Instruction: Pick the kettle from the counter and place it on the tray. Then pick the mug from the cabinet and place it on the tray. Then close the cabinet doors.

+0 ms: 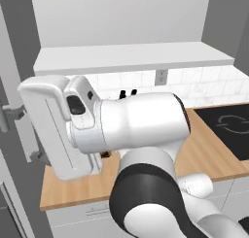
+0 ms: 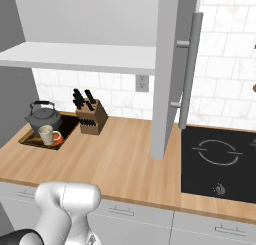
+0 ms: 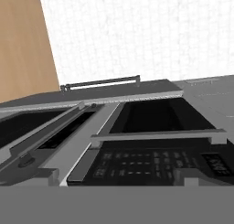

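On the left end of the counter (image 2: 115,154) the tray (image 2: 37,139) already carries both pieces: the dark kettle (image 2: 43,117) sits toward its back, and the cream mug (image 2: 47,135) stands just in front of it, inside the wooden rim. The knife block (image 2: 91,118) is just beside the tray on the right.

So what's left, I'd say, is the doors. One cabinet door (image 2: 167,74) stands swung out edge-on over the worktop, its long bar handle (image 2: 189,71) running down the side nearest the cooktop (image 2: 220,159). In the left base view another grey panel (image 1: 12,110) hangs open at the far left, behind the arm's big white link.

The pincer itself I can't make out here; going by its setting, the jaws stand wide with nothing between them, though I can't confirm that by eye.

That door looks stiff, flat and light on its hinge. The slim metal bar would be slippery to pinch, so a push on the flat face near its free edge seems the safer way to swing it home.
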Available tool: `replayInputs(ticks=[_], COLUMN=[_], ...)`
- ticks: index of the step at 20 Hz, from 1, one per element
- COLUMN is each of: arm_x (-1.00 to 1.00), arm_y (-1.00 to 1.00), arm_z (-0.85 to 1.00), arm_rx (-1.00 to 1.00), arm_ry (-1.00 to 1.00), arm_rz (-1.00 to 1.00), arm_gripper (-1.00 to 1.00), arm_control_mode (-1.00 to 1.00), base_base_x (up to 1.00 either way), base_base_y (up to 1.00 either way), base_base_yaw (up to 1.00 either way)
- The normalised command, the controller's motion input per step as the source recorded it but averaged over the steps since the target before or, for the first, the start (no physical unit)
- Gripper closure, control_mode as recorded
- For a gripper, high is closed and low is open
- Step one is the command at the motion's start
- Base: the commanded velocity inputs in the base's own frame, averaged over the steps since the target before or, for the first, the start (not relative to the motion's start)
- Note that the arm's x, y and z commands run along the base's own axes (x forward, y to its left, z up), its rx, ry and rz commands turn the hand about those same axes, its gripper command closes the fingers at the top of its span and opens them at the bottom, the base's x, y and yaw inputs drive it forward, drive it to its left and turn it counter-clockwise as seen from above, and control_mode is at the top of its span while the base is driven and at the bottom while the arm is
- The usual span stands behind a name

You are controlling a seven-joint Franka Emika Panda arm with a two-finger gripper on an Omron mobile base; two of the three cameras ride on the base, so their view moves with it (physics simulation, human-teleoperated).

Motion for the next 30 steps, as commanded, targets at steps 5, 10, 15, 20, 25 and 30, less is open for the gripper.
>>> replayInputs(ticks=[5,10,15,20,25,30], arm_x=[-0.01,0.21,0.51,0.47,0.47,0.38], arm_y=[0.48,0.51,0.31,0.07,0.13,-0.10], arm_z=[-0.01,-0.14,-0.15,-0.18,-0.24,-0.14], arm_rx=[-0.01,0.00,0.00,-0.01,0.00,-0.03], arm_ry=[0.00,0.00,0.00,0.09,0.03,0.01], arm_rz=[-0.07,-0.13,-0.14,-0.14,-0.05,-0.07], arm_gripper=[-1.00,-1.00,-1.00,-1.00,-1.00,-1.00], arm_control_mode=[-1.00,-1.00,-1.00,-1.00,-1.00,-1.00], base_base_x=[0.00,0.00,0.00,0.00,0.00,0.00], base_base_y=[0.00,0.00,0.00,0.00,0.00,0.00], base_base_yaw=[0.00,0.00,0.00,0.00,0.00,0.00])
